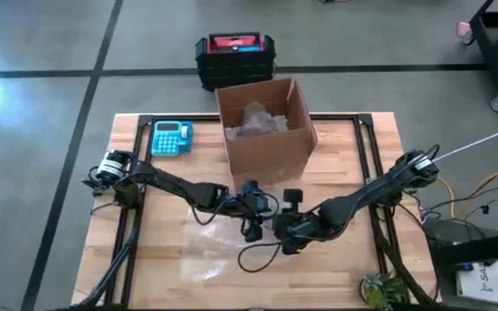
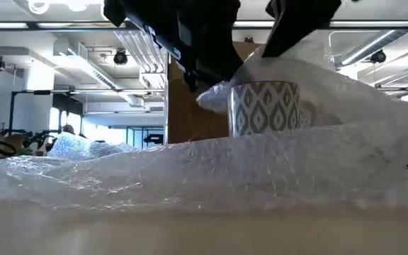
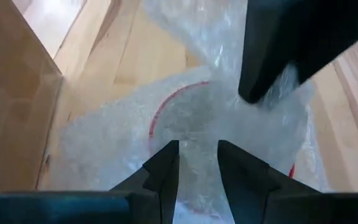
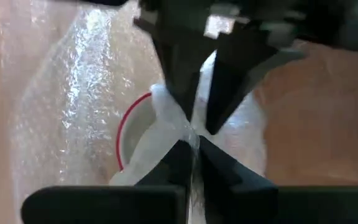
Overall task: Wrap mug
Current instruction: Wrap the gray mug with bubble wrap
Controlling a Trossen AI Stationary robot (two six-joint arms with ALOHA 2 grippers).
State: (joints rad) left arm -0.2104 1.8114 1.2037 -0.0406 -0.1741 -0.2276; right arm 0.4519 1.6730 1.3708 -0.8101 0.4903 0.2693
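Both arms reach in from the bench's outer edges and meet near its middle, just in front of the cardboard box (image 1: 264,130). The left hand (image 1: 251,226) points down over the mug (image 2: 264,106), its fingers (image 3: 164,171) a small way apart with bubble wrap (image 1: 210,250) beneath them — they grip nothing that shows. The right hand (image 4: 193,148) comes in from the other side, its fingers pinched together on a fold of the wrap drawn up over the mug's red rim.

The mug stands upright on the wrap, white with a grey leaf pattern, the sheet bunched around it and spreading flat across the bench (image 1: 353,259) toward the front edge. The box is open at the top and holds a crumpled mass of wrapping. A blue calculator (image 1: 171,137) lies beside the box, and a black and red case (image 1: 235,59) sits on the floor beyond it
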